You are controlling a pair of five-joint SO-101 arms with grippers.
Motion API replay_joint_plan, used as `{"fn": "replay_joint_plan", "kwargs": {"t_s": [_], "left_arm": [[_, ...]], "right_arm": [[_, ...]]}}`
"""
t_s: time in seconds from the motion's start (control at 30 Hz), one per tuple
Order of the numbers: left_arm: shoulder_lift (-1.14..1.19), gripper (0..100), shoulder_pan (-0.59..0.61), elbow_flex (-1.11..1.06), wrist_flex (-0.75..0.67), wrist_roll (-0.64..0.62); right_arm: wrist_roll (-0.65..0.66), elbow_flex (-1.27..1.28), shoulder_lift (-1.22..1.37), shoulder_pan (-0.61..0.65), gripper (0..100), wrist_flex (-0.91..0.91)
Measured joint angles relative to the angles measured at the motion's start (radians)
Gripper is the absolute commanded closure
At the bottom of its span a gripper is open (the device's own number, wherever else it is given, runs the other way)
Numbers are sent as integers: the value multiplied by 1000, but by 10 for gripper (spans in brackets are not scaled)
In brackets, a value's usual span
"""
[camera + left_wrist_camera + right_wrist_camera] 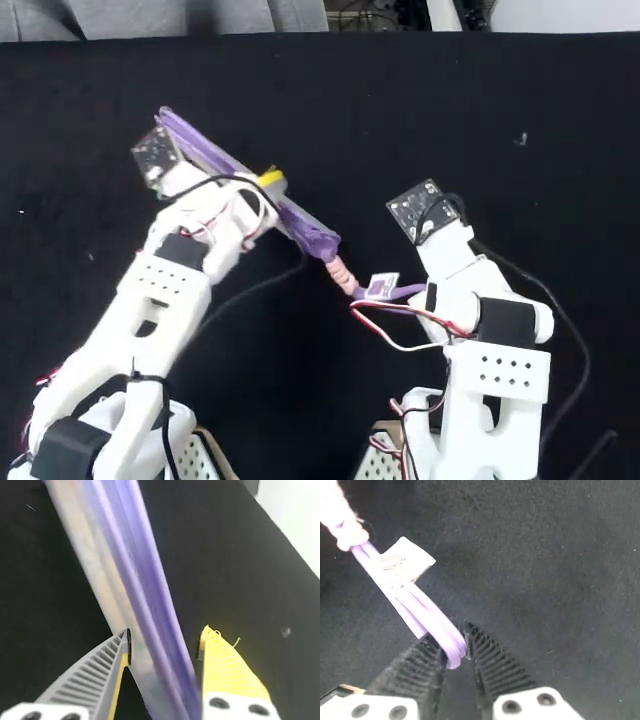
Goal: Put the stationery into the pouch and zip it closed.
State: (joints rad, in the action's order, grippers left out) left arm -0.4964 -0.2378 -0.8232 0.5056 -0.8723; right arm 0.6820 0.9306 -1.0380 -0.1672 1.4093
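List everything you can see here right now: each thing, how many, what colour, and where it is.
pouch: one, purple with a paler side, slanting over the table's left middle, between the left claw's fingers
braided piece: one, pink, at the pouch's lower end
pull cord: one, purple loop, running from the braided piece into the right claw
tag: one, white, on the pull cord
table: one, black covering, under everything
left claw: one, grey and yellow fingers, open around the pouch
right claw: one, black fingers, closed on the pull cord's loop
arms: two, white, left arm and right arm at the near edge
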Motion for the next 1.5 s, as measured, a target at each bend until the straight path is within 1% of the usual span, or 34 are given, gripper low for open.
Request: {"fn": "replay_joint_plan", "kwargs": {"t_s": [0.2,0.43,0.63,0.77,0.83,0.97,1.03,1.1,1.17,1.27,1.37,1.5], "left_arm": [[-15,768,-94,-2,0,0],[-196,768,-196,-95,3,0],[-371,768,-206,-155,3,6],[-371,768,-242,-157,3,8],[-339,768,-242,-157,-18,8],[-227,768,-235,-157,-52,8],[-176,768,-201,-155,-48,9],[-140,768,-144,-129,2,8],[-120,768,-83,-72,87,8],[-118,768,-5,9,219,8],[-118,768,26,37,261,8],[-118,767,35,46,276,8]], "right_arm": [[0,0,0,0,987,0],[0,0,0,0,987,0],[-17,0,0,2,987,0],[-20,0,0,41,987,2],[-20,0,0,66,987,8],[-20,0,0,71,987,8],[-32,0,0,75,987,8],[-58,-2,0,75,987,8],[-77,-37,0,78,987,8],[-91,-114,0,141,987,8],[-129,-210,0,216,987,8],[-158,-333,0,293,987,-9]]}}
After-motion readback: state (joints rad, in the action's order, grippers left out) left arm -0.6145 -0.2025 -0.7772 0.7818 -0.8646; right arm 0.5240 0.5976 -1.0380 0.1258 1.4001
